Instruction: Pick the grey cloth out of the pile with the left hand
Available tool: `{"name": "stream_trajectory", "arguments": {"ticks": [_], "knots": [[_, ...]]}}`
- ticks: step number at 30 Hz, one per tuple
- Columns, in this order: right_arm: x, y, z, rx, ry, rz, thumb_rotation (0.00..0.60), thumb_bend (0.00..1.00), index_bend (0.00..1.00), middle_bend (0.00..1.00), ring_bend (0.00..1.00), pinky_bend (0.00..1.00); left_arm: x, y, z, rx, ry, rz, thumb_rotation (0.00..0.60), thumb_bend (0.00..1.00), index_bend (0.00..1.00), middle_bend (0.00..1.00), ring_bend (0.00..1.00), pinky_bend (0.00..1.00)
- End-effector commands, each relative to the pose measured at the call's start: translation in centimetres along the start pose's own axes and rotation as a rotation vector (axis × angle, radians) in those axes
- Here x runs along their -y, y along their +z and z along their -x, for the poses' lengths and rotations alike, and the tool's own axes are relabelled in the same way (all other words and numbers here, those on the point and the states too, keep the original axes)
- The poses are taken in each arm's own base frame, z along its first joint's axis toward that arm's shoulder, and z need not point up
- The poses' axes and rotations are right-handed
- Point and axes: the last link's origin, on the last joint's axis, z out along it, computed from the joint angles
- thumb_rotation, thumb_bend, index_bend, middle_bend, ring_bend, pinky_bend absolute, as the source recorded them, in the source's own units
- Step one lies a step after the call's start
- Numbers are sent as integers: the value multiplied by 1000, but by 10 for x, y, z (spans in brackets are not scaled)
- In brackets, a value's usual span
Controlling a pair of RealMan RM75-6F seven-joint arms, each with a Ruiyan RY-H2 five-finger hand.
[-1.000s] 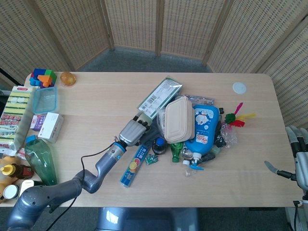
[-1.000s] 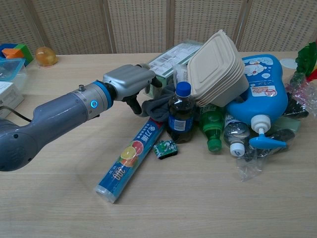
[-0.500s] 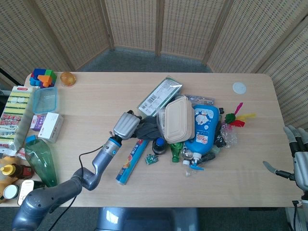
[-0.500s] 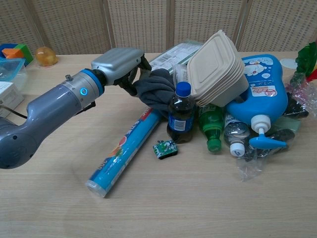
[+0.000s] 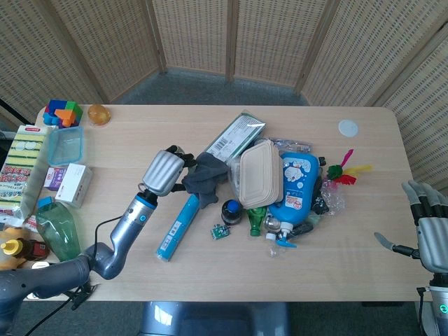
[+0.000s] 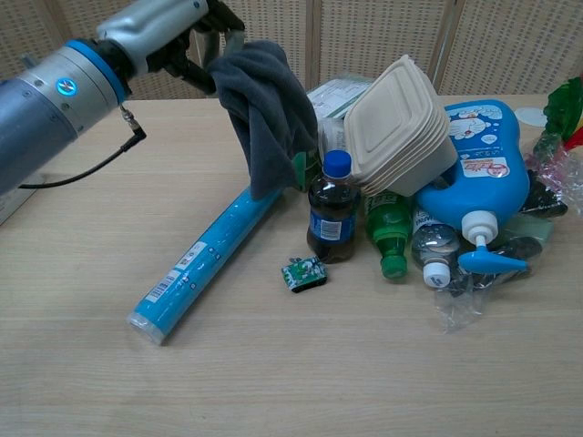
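- The grey cloth [image 6: 264,114] is grasped by the left hand [image 5: 164,172] and is hung in the air above the desk [image 5: 126,140], its lower end draped down at the near-left edge of the pile, over the far end of a blue roll [image 6: 205,257].
- In the chest view the cloth is seen dangling from the fingers [image 6: 214,23], close beside the dark cola bottle [image 6: 330,214].
- The right hand [image 5: 427,224] is held off the right edge of the desk, with its fingers spread and nothing in it.
- The desk is a pale wood surface with rounded corners; it is backed by woven rattan screens [image 5: 196,35] with wooden frames, and grey carpet is visible between the screens and the far edge.
- The pile is placed right of the desk's middle: a beige clamshell box [image 5: 256,173] is leaned on a blue character bottle [image 5: 296,185], with green bottles [image 6: 390,232] and crinkled plastic at the near side.
- A small green circuit board [image 5: 218,232] is laid just in front of the cola bottle.
- Along the left edge are kept a blue-lidded tub [image 5: 65,145], a white carton [image 5: 72,183], a sponge pack [image 5: 21,168] and a green bottle [image 5: 59,238]; coloured blocks [image 5: 61,112] and an orange ball [image 5: 98,114] are set at the far-left corner.
- A white lid [image 5: 348,127] is placed near the far-right corner.
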Motion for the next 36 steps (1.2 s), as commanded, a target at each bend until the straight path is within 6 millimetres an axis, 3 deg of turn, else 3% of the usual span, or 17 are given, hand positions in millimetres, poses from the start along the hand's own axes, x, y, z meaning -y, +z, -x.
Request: {"name": "stream_trajectory", "arguments": {"ticks": [1, 16, 23, 29, 36], "knots": [[1, 0, 0, -1, 1, -1, 390, 145, 0, 0, 0, 0, -2, -1, -29, -78, 10, 18, 600, 380, 721, 616, 676, 383], [3, 6, 11, 27, 14, -11, 388, 145, 0, 0, 0, 0, -12, -16, -119, -232, 44, 20, 600, 373, 709, 608, 670, 366], [8, 13, 17, 38, 17, -24, 388, 147, 0, 0, 0, 0, 0, -37, -151, -248, 138, -49, 600, 372, 702, 606, 668, 365], [13, 19, 23, 55, 15, -41, 387, 144, 0, 0, 0, 0, 18, -55, -170, -254, 188, -115, 600, 371, 701, 606, 666, 364], [18, 23, 25, 56, 15, -50, 388, 146, 0, 0, 0, 0, 21, -56, -173, -253, 178, -115, 600, 368, 700, 604, 664, 361]]}}
